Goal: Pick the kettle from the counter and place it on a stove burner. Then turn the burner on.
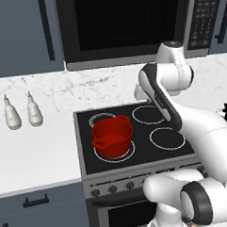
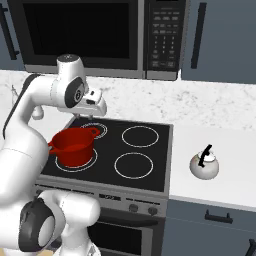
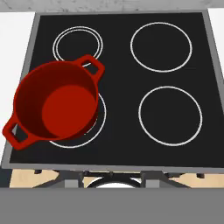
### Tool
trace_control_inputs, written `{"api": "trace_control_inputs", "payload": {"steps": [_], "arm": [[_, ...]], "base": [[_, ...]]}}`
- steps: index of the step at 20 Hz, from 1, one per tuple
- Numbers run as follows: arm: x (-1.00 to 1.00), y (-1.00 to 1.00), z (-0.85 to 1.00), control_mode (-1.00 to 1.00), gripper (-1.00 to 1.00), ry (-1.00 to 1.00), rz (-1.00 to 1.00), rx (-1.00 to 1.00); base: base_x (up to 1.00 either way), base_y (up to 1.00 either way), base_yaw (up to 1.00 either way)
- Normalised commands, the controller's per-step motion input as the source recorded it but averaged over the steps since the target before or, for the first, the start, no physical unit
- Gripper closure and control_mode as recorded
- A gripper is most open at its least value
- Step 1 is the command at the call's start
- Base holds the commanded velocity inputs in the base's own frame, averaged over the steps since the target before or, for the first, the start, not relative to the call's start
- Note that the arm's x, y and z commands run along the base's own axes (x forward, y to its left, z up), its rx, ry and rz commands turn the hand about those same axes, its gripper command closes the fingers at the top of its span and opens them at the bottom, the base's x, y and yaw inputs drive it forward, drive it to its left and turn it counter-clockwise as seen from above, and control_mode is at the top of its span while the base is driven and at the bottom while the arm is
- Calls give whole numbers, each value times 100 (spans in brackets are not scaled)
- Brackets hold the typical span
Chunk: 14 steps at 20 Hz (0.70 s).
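1 kettle (image 2: pixel 204 164) on counter (image 2: pixel 220 150), pincer (image 2: pixel 100 106) well apart

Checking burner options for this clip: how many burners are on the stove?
4: front-left burner under the red pot, back-left, back-right, front-right.

White rounded arm (image 1: pixel 201 129), dark joint bands

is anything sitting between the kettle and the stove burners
Nothing visible does. The kettle stands on the counter right of the stove, beside two bare burners. The red pot sits on the front-left burner, on the far side.
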Motion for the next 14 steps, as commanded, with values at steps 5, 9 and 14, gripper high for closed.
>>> {"api": "trace_control_inputs", "payload": {"steps": [5,9,14], "arm": [[-24,-39,-22,-100,-100,0,-2,0],[-61,-89,-14,-100,-100,-10,-3,3],[-60,-100,-6,-100,-100,-15,-4,9]], "base": [[0,0,0],[0,0,0],[0,0,0]]}}
